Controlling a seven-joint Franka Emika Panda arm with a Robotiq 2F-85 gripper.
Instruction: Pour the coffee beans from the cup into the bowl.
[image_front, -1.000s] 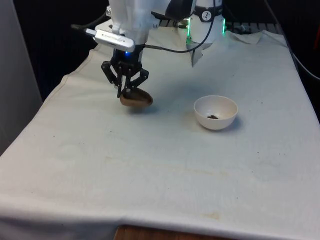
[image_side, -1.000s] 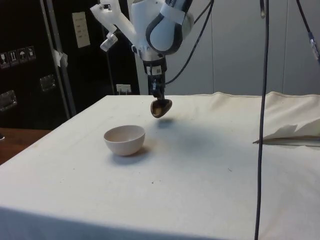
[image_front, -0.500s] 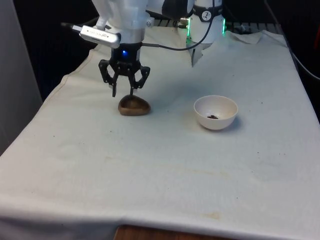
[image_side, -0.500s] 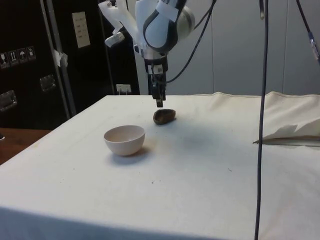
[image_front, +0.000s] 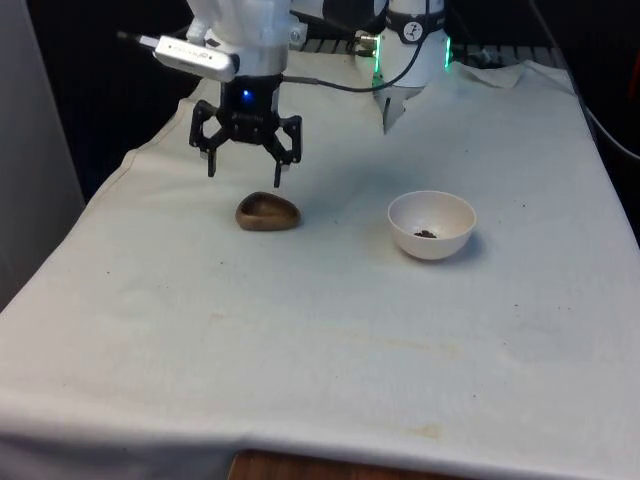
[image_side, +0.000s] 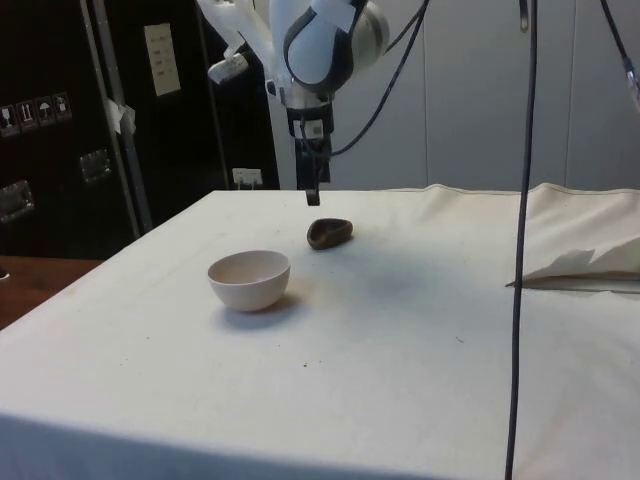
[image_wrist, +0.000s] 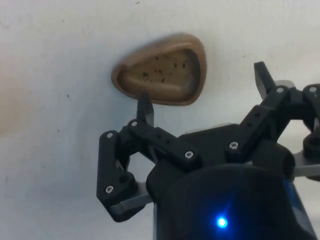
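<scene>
On the white cloth (image_front: 330, 330), the brown cup (image_front: 268, 212) sits upright, apart from the white bowl (image_front: 431, 224), which stands toward the front view's right. A few dark beans (image_front: 426, 234) lie in the bottom of the bowl; in the side view its wall hides them. The wrist view shows the cup's inside as pale and speckled, though whether any beans remain there is hard to tell. The gripper (image_front: 245, 172) hangs above the cup, pointing straight down, its fingers (image_wrist: 144, 108) spread wide and holding nothing. The arm reaches down from above.
</scene>
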